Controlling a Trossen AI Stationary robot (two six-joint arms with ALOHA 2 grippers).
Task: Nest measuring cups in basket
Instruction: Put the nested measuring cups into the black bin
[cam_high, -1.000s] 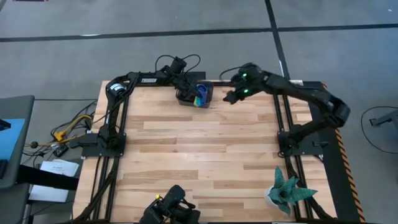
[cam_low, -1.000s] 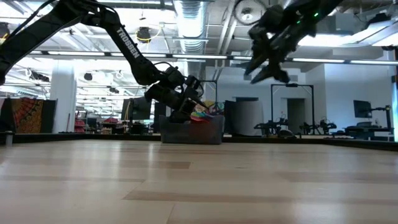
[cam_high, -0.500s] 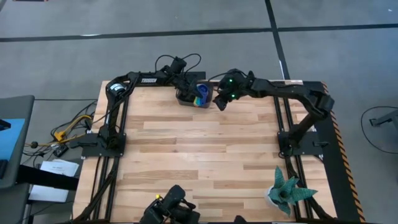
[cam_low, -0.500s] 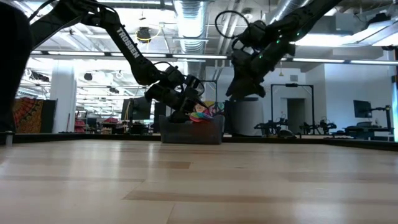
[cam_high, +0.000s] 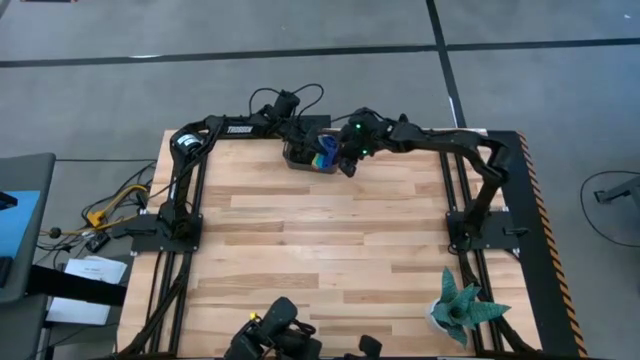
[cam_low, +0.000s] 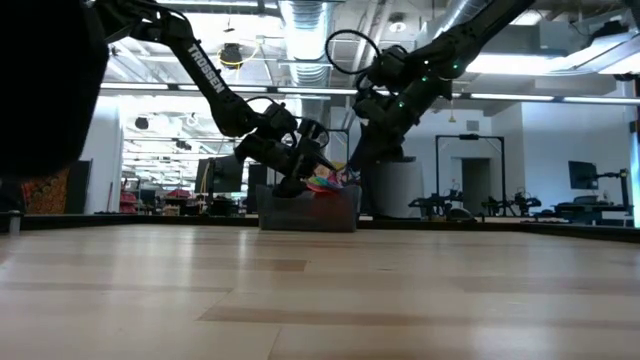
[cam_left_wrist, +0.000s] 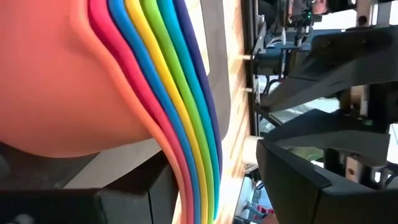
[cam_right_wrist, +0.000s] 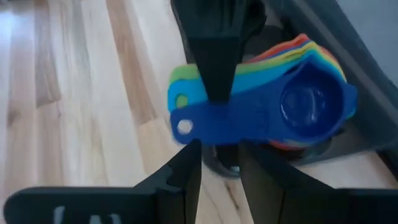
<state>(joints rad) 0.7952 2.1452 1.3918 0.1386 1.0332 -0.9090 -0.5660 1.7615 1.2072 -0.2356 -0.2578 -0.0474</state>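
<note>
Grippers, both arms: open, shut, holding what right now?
Left gripper: closed on the nested stack of rainbow-coloured plastic measuring cups, at the dark grey see-through basket.
Right gripper: open, holding nothing, by the stack's handles.

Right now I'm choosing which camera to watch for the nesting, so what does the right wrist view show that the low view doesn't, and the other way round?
Only the right wrist view shows the stack of measuring cups from above: the dark blue cup lies on top, its handle hole visible, handles fanned over the wood.

Only the low view shows both arms together, the left tool at the basket and the right tool angling down beside it, with the room behind.

Both show the coloured cups in the basket at the table's far edge.
</note>
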